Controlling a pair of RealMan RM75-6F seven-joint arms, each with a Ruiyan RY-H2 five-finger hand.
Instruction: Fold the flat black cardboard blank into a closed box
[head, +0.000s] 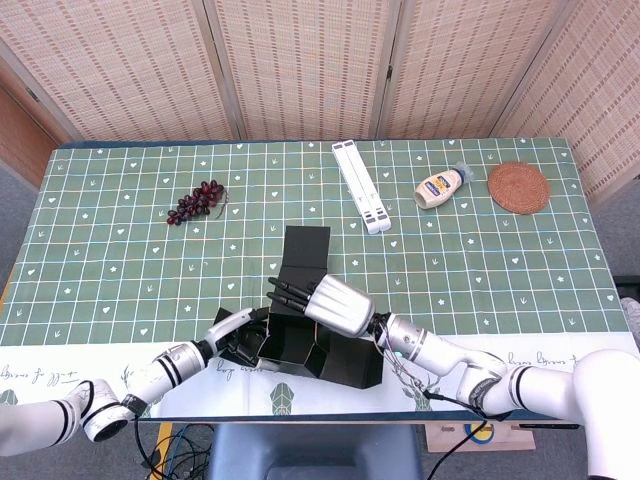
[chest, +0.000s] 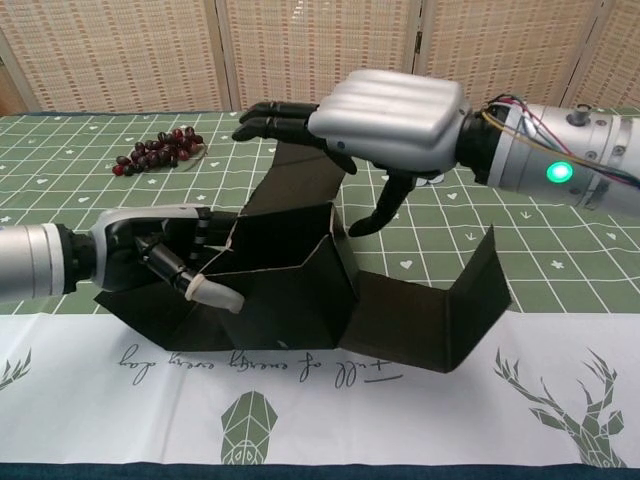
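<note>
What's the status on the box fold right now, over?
Left hand grips the black cardboard blank at its left end. Right hand hovers open above it, apart. Blank half-formed, flaps up, not closed. Nothing in the way.

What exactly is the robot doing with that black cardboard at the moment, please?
It is folding a black cardboard blank into a box at the near table edge. The left hand grips the partly raised left side, fingers curled over a panel edge. The right hand hovers flat above the blank, fingers outstretched, holding nothing. The box is not closed: one flap stands open on the right.
</note>
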